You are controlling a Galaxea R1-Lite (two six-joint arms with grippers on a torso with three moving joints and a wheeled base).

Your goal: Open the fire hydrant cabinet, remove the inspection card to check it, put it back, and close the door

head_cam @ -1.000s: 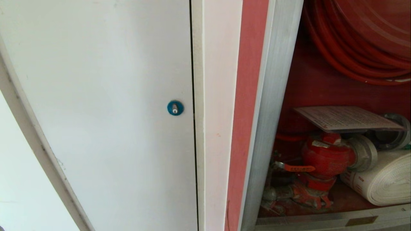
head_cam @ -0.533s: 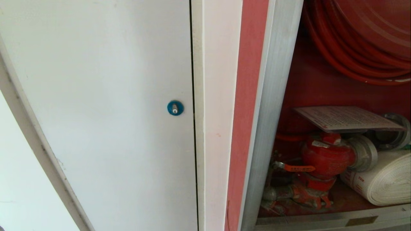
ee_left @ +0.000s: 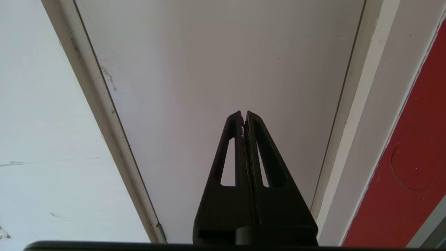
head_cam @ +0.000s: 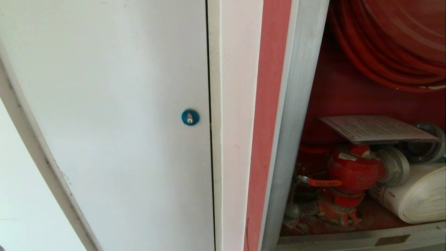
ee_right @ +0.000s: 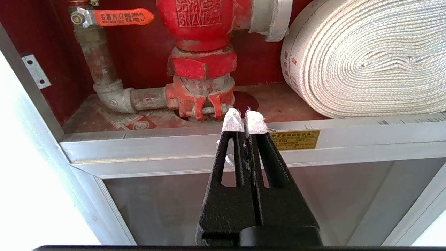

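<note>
The fire hydrant cabinet (head_cam: 306, 104) stands open; its door is out of view. The inspection card (head_cam: 378, 129) lies flat on top of the hydrant valve (head_cam: 355, 170), beside the rolled hose (head_cam: 414, 195).

Both pincers are clenched and empty: left pincer (ee_left: 244, 116) faces the white panel door (head_cam: 104, 104), right pincer (ee_right: 244, 116) hangs before the cabinet sill.

To take the card: release the right pincer, raise it to card level and grip the near edge squarely.

Count: one card, one valve, one rolled hose, one hose reel (head_cam: 393, 45).
</note>
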